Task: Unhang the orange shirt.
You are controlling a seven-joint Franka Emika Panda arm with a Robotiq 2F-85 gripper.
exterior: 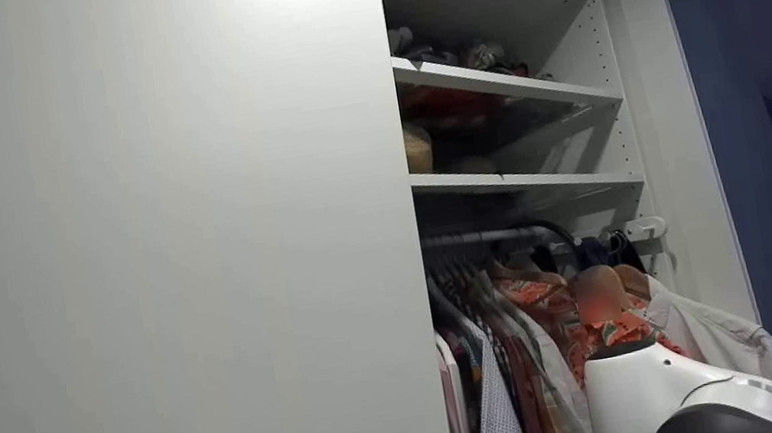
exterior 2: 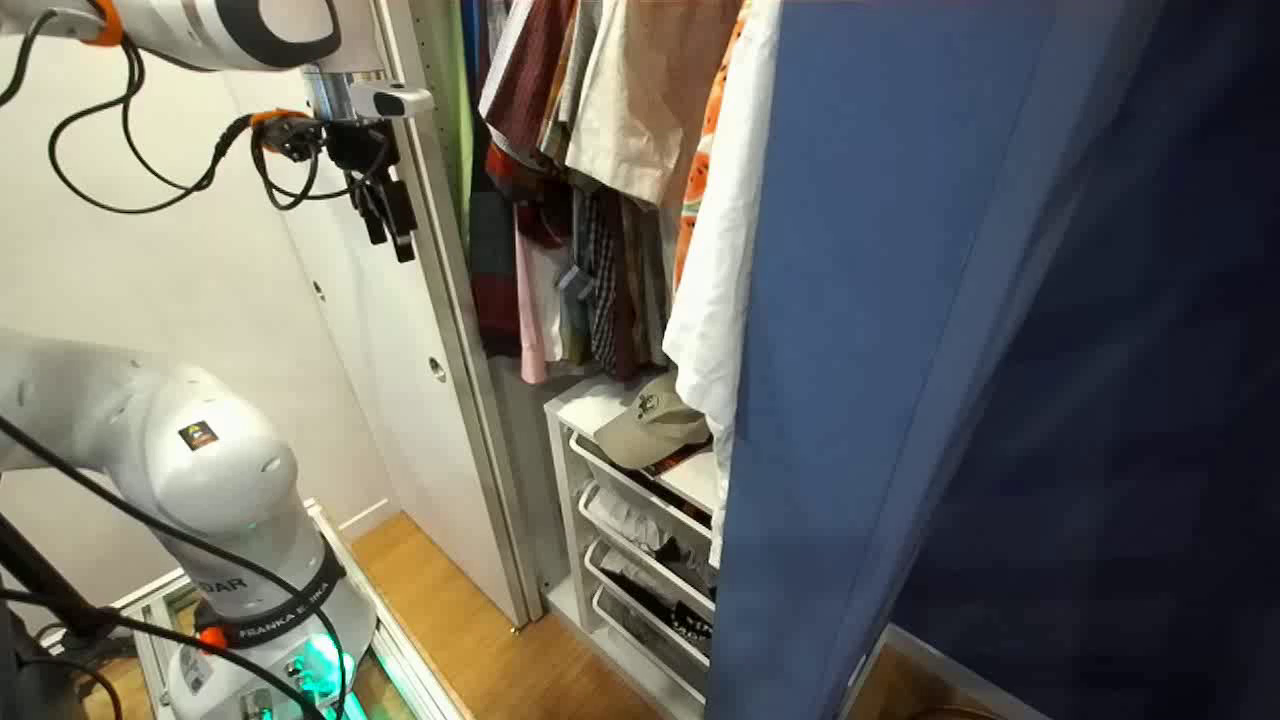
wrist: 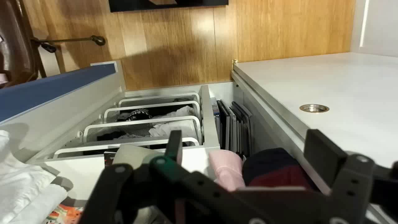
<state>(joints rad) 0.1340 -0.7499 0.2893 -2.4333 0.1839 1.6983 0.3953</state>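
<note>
I see the gripper (exterior 2: 391, 248) pointing down, upper L of frame in an exterior view, in front of the white door (exterior 2: 370, 330), fingers (wrist: 174, 144) spread w/ a wide gap btwn. Orange shirt (exterior: 615, 332) hangs lower R in an exterior view, next to white jacket (exterior: 713, 323), partly behind robot arm (exterior: 646, 392).

Orange shirt (exterior 2: 697, 185) partly hidden behind white garment (exterior 2: 725, 260), cut off by top edge in exterior view. Robot arm (exterior: 627, 395) cropped at bottom. Bundles (exterior: 484, 55) on shelf (exterior: 512, 81) too dim to identify.
</note>
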